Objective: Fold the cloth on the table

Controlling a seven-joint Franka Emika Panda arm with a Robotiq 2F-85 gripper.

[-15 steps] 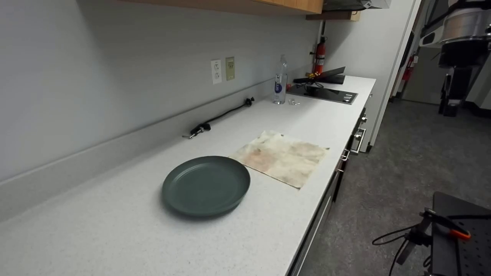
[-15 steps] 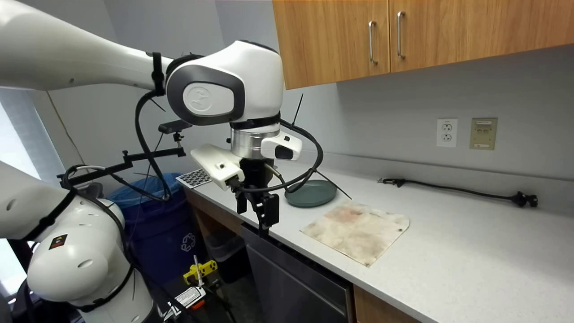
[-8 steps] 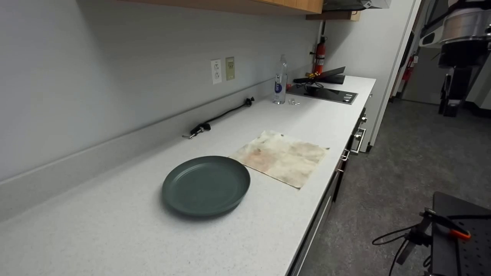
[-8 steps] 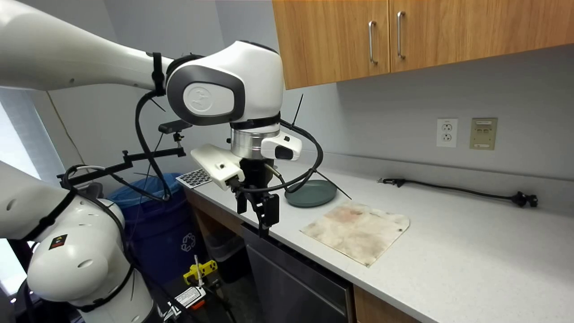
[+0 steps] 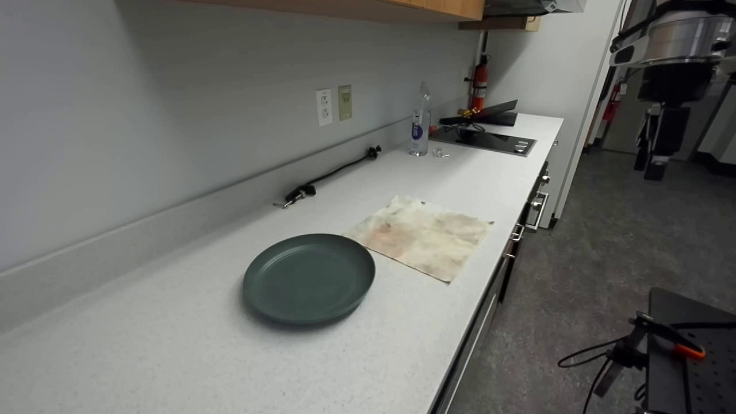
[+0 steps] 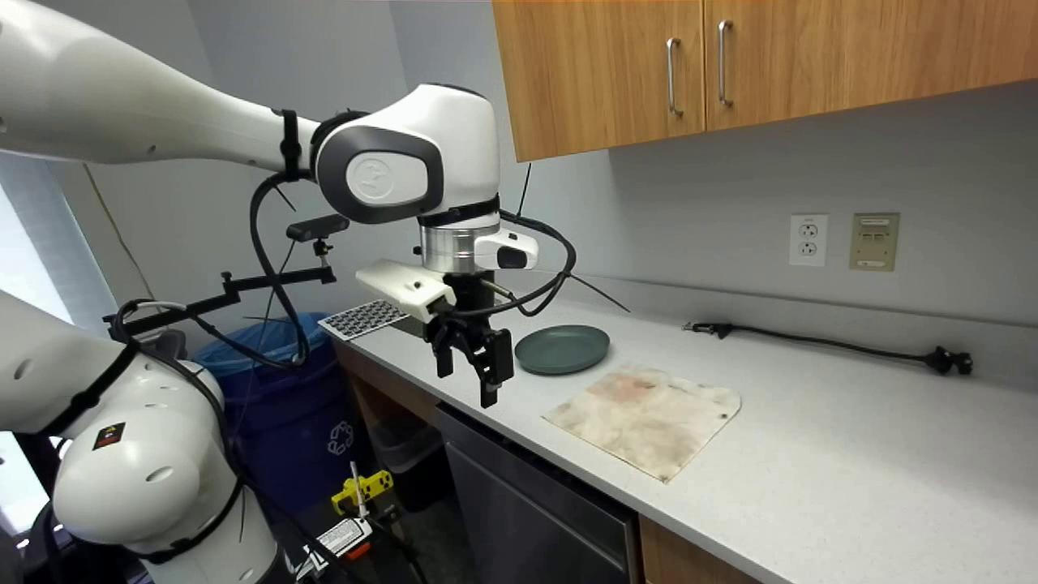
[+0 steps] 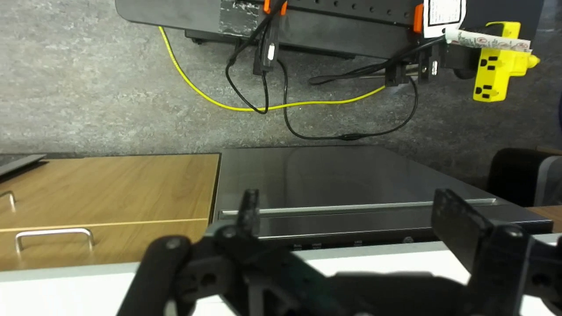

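In an exterior view the cloth [image 5: 421, 237] is spread flat on the counter [image 5: 201, 345], just beside the plate [image 5: 309, 279] — which might be shoved if the adjoining corner were pinched; so flush an edge could be missed. In an exterior view the gripper [image 6: 467, 386] has been shifted, apparently toward the counter; the cloth is unmoved. In the wrist view the fingers [image 7: 459, 228] are seen spread — nothing is held.

Stained cream cloth [image 6: 646, 420], flat
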